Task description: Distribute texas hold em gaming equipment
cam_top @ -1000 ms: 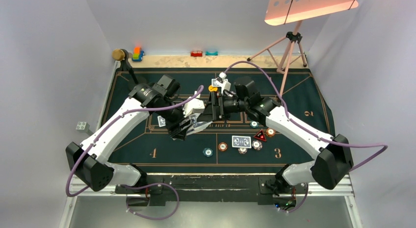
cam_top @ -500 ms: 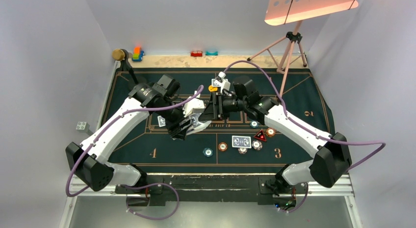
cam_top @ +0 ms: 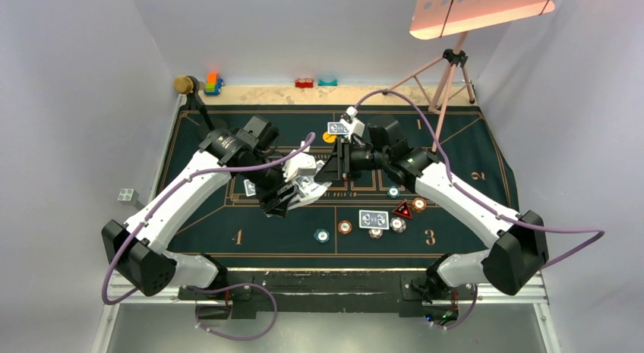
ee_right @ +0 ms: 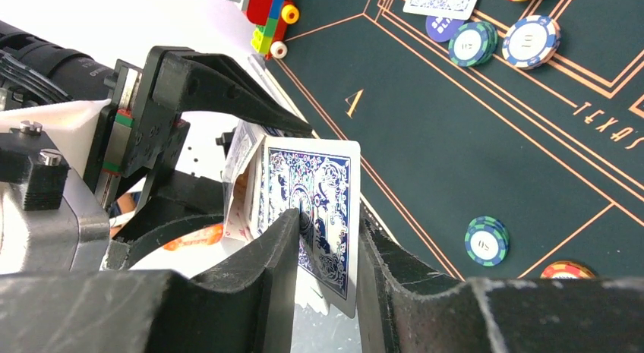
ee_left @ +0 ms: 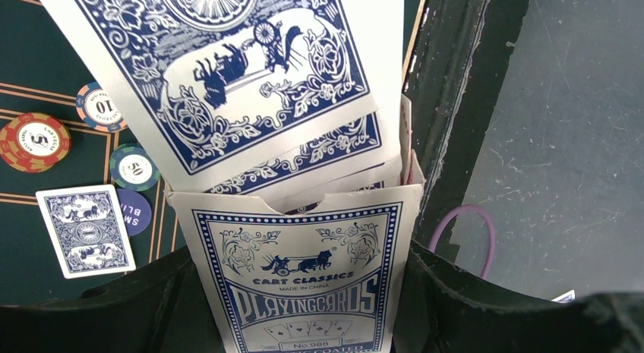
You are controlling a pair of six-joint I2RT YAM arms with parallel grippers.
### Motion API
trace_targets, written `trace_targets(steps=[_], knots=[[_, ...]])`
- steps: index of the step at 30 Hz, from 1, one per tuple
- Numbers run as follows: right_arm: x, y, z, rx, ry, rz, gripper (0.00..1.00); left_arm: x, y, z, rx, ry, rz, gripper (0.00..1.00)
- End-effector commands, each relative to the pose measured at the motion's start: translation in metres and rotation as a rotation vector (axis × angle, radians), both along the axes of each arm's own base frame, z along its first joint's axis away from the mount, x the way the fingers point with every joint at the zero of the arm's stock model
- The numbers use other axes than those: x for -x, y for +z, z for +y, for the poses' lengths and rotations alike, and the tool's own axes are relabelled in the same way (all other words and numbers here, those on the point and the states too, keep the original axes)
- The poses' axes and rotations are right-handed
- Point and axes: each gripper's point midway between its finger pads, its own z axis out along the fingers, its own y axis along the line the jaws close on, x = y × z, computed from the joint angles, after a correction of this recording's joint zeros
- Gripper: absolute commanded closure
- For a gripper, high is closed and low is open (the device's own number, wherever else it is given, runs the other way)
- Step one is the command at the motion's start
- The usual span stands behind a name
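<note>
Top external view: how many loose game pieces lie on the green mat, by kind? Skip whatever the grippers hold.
Face-down cards: 3
Round chips or discs, not yellow: 6
Yellow button: 1
Red triangular marker: 1
Total: 11

Bright, even light, a glowing pink panel (cam_top: 482,7) at upper right; shadows faint, wrist-view foregrounds slightly blurred.

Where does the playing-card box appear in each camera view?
Top external: card box mid-mat, in the left gripper.
Left wrist: card box bottom centre, a blue-backed card sticking out.
Right wrist: card box left of centre, behind the blue-backed card.
Shared landmark: the green mat with orange lines.
</note>
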Motion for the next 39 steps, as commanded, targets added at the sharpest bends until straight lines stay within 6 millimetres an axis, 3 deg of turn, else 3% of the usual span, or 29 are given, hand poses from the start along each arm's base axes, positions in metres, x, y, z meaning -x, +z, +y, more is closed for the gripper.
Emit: trace_targets(steps=[1, 18, 24, 34, 39], knots=[[-0.009, 0.018, -0.009, 0.013, -0.042, -0.085, 0.67, -0.002, 0.020, -0.009, 0.071, -0.018, -0.041, 1.00], [-0.022, 0.035, -0.021, 0.089, -0.088, -0.193, 0.67, 0.000, 0.018, -0.009, 0.070, -0.020, -0.032, 1.00], [-0.025, 0.040, -0.025, 0.107, -0.099, -0.223, 0.78, 0.001, 0.018, -0.008, 0.069, -0.019, -0.028, 1.00], [-0.022, 0.064, -0.021, 0.025, -0.097, -0.248, 0.84, 0.002, 0.016, -0.008, 0.066, -0.020, -0.020, 1.00], [-0.018, 0.085, -0.018, -0.098, -0.074, -0.241, 0.82, 0.007, 0.017, -0.009, 0.080, -0.031, -0.004, 1.00]])
